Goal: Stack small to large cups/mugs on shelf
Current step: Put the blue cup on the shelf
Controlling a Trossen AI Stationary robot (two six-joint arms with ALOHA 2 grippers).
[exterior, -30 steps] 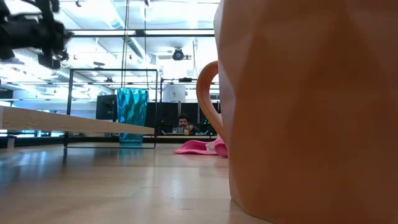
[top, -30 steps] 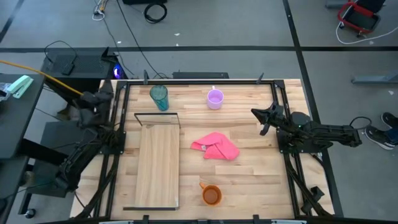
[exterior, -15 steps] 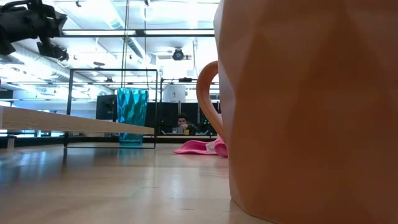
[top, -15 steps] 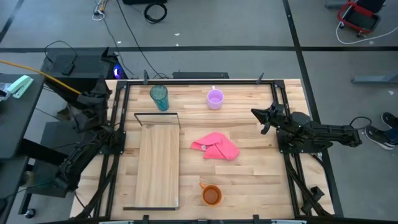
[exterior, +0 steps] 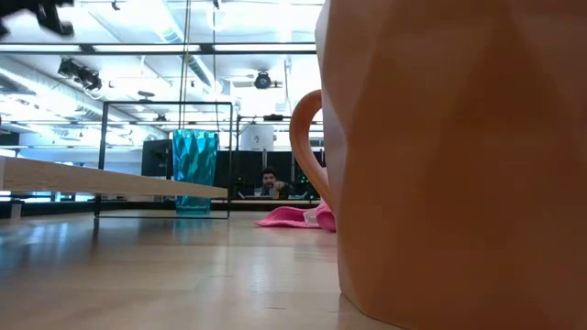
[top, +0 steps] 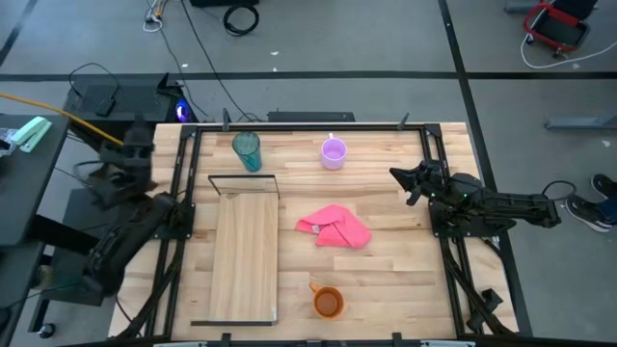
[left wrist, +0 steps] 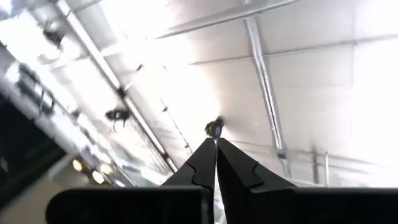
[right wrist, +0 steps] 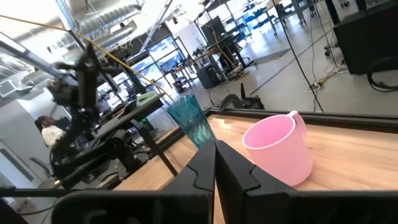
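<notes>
The teal tumbler [top: 247,151] and the lilac mug [top: 334,153] stand upright on the table near its far edge. The orange mug [top: 328,303] stands near the front edge, filling the low view [exterior: 459,156]. The shelf plank [top: 244,258] lies left of centre, its wire frame [top: 243,181] at the far end. My left gripper [top: 135,145] is shut and empty, raised beyond the table's left edge, pointing at the ceiling [left wrist: 215,142]. My right gripper [top: 397,176] is shut and empty at the right side, facing the lilac mug [right wrist: 280,149] and the tumbler [right wrist: 189,118].
A crumpled pink cloth [top: 335,226] lies on the table between the shelf and my right gripper. A black rail frame [top: 183,193] runs round the table's edges. A person [exterior: 269,183] sits in the room beyond the far edge.
My left gripper has risen beside the table's left edge and tipped upward, almost leaving the top of the low view. My right arm and all the cups have stayed where they were.
</notes>
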